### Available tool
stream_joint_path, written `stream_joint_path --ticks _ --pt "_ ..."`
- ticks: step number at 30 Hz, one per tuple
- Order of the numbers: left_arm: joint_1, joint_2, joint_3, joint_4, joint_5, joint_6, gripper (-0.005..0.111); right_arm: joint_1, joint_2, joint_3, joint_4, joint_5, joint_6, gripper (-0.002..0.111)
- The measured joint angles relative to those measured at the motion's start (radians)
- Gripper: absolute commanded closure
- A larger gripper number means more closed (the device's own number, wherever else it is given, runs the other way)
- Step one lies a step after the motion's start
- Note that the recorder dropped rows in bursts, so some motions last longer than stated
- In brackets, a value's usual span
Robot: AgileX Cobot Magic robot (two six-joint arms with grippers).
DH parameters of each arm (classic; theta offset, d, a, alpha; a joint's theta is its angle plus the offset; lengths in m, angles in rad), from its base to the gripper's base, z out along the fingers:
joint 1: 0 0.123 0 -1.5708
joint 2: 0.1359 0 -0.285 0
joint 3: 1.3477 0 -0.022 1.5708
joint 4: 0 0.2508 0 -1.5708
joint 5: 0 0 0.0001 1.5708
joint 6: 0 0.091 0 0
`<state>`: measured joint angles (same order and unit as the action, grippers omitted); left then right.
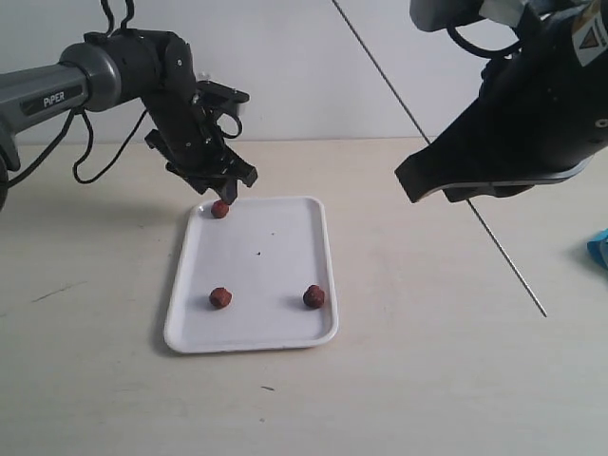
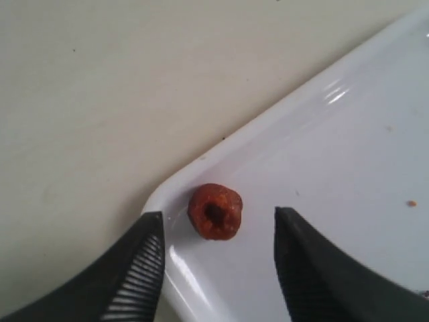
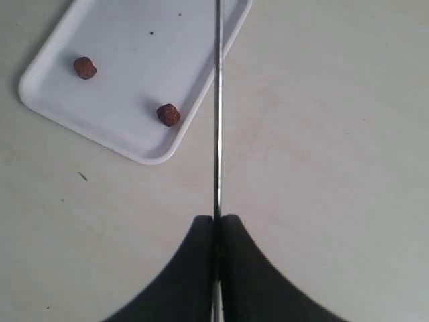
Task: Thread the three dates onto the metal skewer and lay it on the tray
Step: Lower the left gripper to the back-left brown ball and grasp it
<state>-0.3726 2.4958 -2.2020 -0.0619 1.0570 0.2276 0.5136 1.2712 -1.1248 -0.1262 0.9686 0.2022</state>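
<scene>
The white tray (image 1: 275,247) lies on the table with three dates on it: one in its far left corner (image 1: 220,209), two near its front edge (image 1: 220,297) (image 1: 313,296). My left gripper (image 1: 228,193) hangs open just above the corner date (image 2: 215,211), one finger on each side and neither touching it (image 2: 218,221). My right gripper (image 1: 418,180) is held up over the table to the right of the tray, shut on the metal skewer (image 1: 380,71). The skewer (image 3: 218,100) runs out from between the closed fingertips (image 3: 216,221), past the tray's edge (image 3: 127,67) and two dates (image 3: 84,68) (image 3: 168,115).
The skewer's other end (image 1: 532,294) reaches down toward the table at the right. A blue object (image 1: 598,249) shows at the right edge. A few dark specks (image 1: 260,253) dot the tray. The left arm's cable (image 1: 90,142) hangs at the back left.
</scene>
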Motion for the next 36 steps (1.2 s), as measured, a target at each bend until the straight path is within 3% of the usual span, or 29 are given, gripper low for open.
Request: stream_joint_path --ticks 31,36 --pt "-0.01 0.055 -0.004 0.002 -0.011 0.0 0.057 0.0 0.0 0.0 0.0 -0.032 0.0 0.108" --pt "-0.013 0.057 -0.004 0.0 -0.011 0.0 0.066 0.0 0.0 0.0 0.0 -0.034 0.0 0.108"
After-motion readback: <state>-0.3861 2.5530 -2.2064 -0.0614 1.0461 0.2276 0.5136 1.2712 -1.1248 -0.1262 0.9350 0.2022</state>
